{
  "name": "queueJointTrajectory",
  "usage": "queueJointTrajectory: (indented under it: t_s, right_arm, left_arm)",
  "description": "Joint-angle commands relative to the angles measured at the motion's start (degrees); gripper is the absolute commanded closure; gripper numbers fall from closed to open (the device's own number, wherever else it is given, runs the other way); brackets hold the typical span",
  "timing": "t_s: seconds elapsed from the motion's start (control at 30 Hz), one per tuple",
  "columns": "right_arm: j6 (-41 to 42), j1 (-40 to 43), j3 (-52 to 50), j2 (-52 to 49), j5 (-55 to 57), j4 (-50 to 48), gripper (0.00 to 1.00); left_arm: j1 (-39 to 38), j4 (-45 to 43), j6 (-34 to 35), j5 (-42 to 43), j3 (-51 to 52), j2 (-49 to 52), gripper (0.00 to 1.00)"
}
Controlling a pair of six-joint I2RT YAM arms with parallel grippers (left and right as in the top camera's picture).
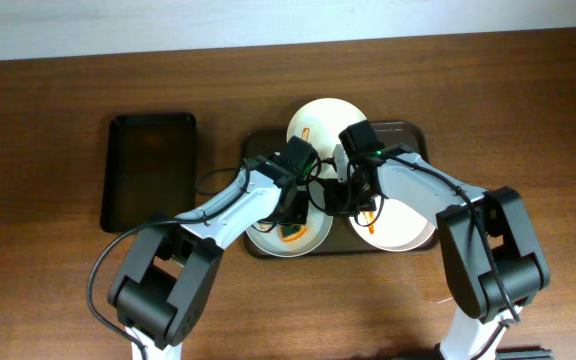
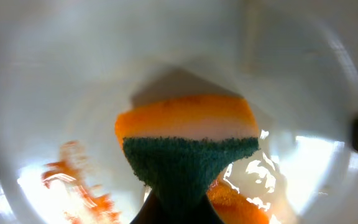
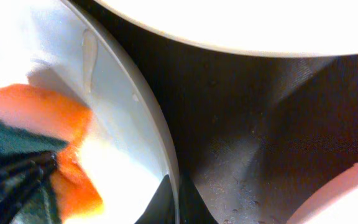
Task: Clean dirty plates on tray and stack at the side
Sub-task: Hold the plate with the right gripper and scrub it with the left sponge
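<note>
A dark tray point(image 1: 258, 150) holds three white plates. The front left plate point(image 1: 313, 240) carries orange sauce smears point(image 2: 79, 186). My left gripper point(image 1: 293, 210) is shut on an orange sponge with a green scrub side point(image 2: 188, 143) and presses it into that plate point(image 2: 73, 81); the fingertips point(image 2: 179, 211) are mostly hidden under the sponge. My right gripper point(image 1: 328, 203) is shut on that plate's right rim point(image 3: 148, 124), one fingertip on each side point(image 3: 178, 202). The sponge point(image 3: 48, 118) shows at the left of the right wrist view.
A second white plate point(image 1: 323, 125) sits at the tray's back and a third point(image 1: 403, 228) at its front right, under the right arm. An empty black tray point(image 1: 148, 170) lies to the left on the wooden table. The dark tray floor point(image 3: 260, 143) shows between the plates.
</note>
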State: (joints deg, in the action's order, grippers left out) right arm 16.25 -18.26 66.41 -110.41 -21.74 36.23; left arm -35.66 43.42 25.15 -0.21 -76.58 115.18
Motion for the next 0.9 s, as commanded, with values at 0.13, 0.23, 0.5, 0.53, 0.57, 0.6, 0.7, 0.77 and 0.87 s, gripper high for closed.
queueJointTrajectory:
  t_s: [0.13,0.23,0.5,0.53,0.57,0.6,0.7,0.77,0.87]
  right_arm:
    - [-0.96,-0.74,-0.94,0.33,1.42,0.79,0.96]
    - [-0.96,-0.74,-0.94,0.33,1.44,0.79,0.96]
    - [-0.94,-0.74,-0.94,0.33,2.08,0.72,0.96]
    - [-0.94,-0.74,-0.94,0.33,2.08,0.57,0.96]
    - [-0.94,-0.74,-0.94,0.33,2.08,0.52,0.96]
    - [-0.94,-0.74,-0.94,0.33,2.05,0.42,0.96]
    - [-2.08,-0.76,-0.83,0.35,1.62,0.15,0.96]
    - [-4.46,-0.76,-0.83,0.35,0.07,-0.11,0.96]
    - [-4.35,-0.76,-0.83,0.35,-0.37,-0.11,0.96]
  left_arm:
    - [3.1,4.79,0.31,-23.69,3.32,3.1,1.0]
    - [3.21,4.92,0.33,-28.76,3.32,3.1,1.0]
    - [3.3,10.32,0.35,-34.56,-3.61,2.19,1.0]
    - [3.3,12.26,0.98,-34.07,-6.1,1.62,1.0]
    - [3.32,13.75,1.75,-33.33,-8.07,0.98,1.0]
    - [3.32,15.26,2.6,-32.24,-10.05,0.15,1.0]
    - [3.32,17.2,2.67,-29.05,-13.62,-3.78,1.0]
    - [3.32,17.55,2.62,-25.53,-13.88,-6.21,1.0]
    - [3.32,17.44,2.21,-12.11,-13.42,-6.86,1.0]
